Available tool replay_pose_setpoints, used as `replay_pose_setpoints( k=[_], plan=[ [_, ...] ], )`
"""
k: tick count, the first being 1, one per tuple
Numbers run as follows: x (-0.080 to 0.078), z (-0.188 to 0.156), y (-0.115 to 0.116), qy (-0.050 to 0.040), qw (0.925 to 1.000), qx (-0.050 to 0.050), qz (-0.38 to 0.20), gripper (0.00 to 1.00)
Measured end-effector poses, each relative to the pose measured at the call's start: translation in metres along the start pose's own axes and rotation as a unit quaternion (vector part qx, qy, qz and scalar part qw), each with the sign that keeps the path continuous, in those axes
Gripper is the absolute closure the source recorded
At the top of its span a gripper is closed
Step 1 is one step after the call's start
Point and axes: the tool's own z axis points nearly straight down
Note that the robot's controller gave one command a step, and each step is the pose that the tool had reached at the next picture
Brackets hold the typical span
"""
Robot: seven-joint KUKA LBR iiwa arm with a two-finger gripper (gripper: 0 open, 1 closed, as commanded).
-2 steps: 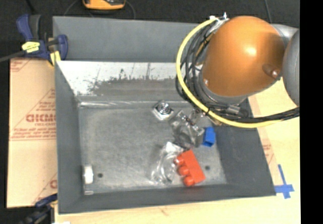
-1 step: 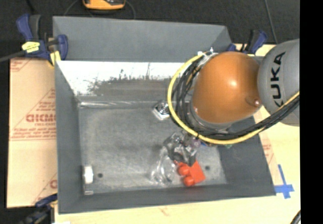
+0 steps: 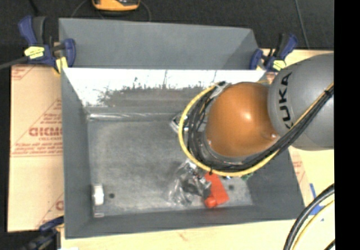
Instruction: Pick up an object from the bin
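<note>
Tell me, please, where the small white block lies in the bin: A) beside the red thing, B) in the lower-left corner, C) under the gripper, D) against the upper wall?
B: the small white block sits in the lower-left corner of the bin, apart from the gripper and the red thing at lower right.

Single overhead camera, set above the grey metal bin [image 3: 129, 153] and tilted slightly toward the top of the frame, so the wall at the top shows its inner face. The bin occupies the frame's centre at moderate range. The arm [image 3: 306, 102] enters from the right edge, overlapping the bin's right half.
</note>
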Motion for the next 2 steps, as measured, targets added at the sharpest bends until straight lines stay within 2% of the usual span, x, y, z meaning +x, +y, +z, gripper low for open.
replay_pose_setpoints(
  k=[1,2],
  plan=[
    [-0.001,-0.003,-0.001,-0.0027,1.0000,0.002,0.000,0.00],
    [-0.018,0.074,-0.025,-0.0008,0.9651,0.002,-0.262,0.00]
  ],
)
